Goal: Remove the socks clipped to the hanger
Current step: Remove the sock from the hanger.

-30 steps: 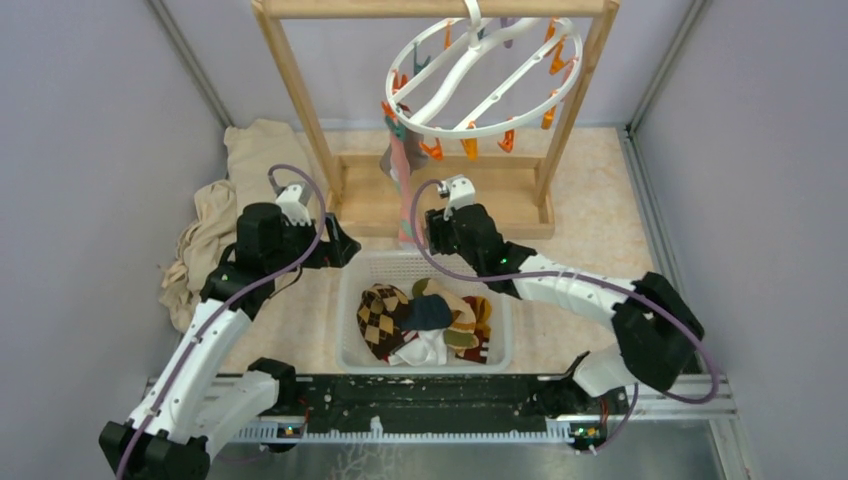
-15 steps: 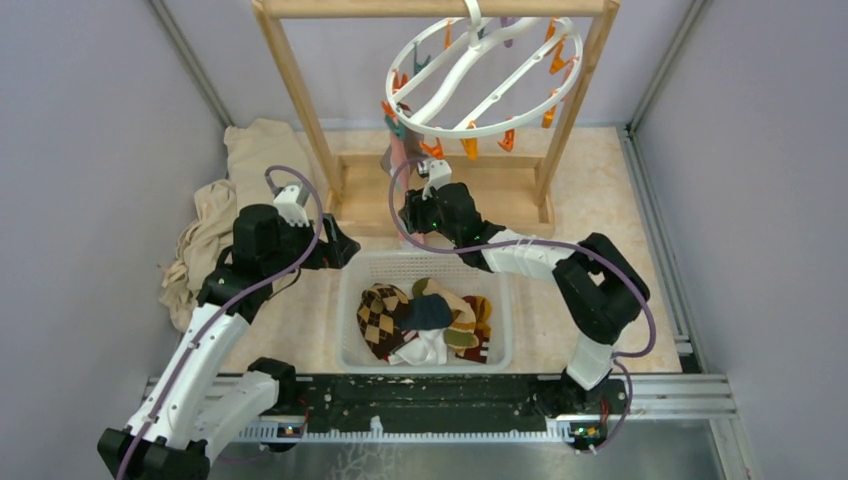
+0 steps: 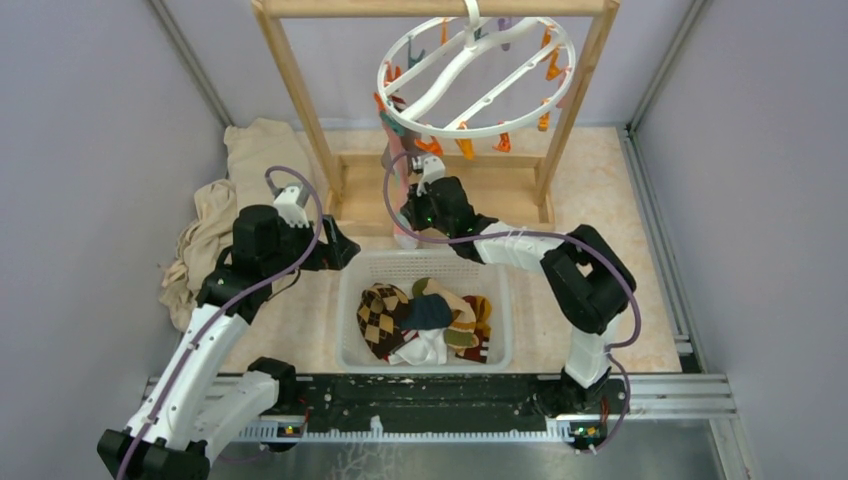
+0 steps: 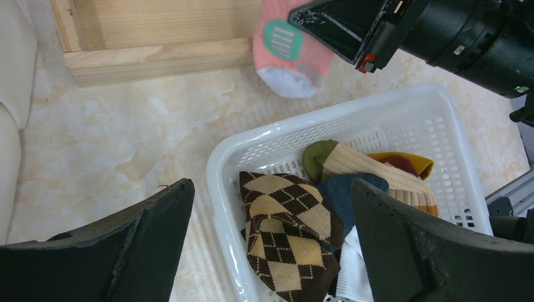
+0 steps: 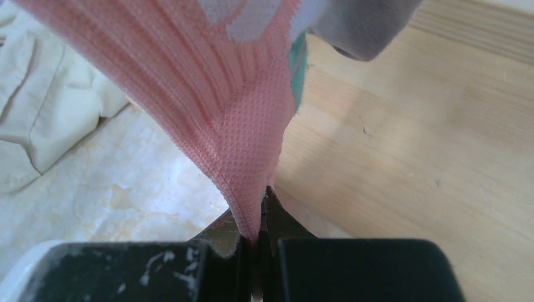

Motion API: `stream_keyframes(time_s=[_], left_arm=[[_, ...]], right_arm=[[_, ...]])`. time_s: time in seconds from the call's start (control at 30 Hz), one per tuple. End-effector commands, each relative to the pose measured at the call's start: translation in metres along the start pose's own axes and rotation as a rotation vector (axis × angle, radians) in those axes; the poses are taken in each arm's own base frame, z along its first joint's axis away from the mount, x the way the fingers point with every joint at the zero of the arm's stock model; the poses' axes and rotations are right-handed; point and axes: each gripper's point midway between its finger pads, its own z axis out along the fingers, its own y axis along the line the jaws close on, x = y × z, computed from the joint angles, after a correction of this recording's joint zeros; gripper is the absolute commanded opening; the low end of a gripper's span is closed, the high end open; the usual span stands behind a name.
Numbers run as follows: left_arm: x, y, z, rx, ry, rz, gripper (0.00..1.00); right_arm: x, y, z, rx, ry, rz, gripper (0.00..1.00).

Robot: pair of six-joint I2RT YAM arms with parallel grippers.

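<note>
The hanger (image 3: 520, 128), a white ring with orange and teal clips, hangs tilted from the wooden frame. A pink sock (image 3: 402, 190) and a grey sock (image 3: 389, 157) dangle from clips at its left edge. My right gripper (image 3: 408, 216) is shut on the pink sock; in the right wrist view the fabric (image 5: 220, 82) is pinched between the right gripper's (image 5: 259, 211) fingers, with the grey sock (image 5: 359, 25) just above. My left gripper (image 4: 272, 189) stands open over the basket's left end, where the brown argyle sock (image 4: 283, 220) lies. The pink sock's toe (image 4: 286, 53) hangs beyond the basket.
A white perforated basket (image 3: 425, 258) holds several loose socks between the arms. The wooden frame's base (image 3: 480, 200) lies right behind it, its posts either side of the ring. Cream cloth (image 3: 215, 215) is heaped at the left. Grey walls close in on both sides.
My right arm reached forward and left to the hanging pink sock and shut on it. The ring swung a little to the left. The left arm stayed put.
</note>
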Motion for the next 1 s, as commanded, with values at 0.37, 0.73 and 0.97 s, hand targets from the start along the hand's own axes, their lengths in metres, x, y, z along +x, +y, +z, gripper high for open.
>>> stream_keyframes(time_s=[0.37,0.73,0.97], left_arm=[[-0.017,-0.012,-0.012,0.032,-0.044,0.007,0.99],[-0.019,-0.015,-0.010,0.047,-0.043,0.000,0.99],[-0.022,-0.019,-0.010,0.063,-0.046,-0.004,0.99]], right_arm=[[-0.150,0.025,-0.118,-0.033,-0.397,-0.062,0.00],[-0.143,0.012,-0.195,0.017,-0.429,0.034,0.00],[-0.119,0.004,-0.222,0.027,-0.420,0.134,0.00]])
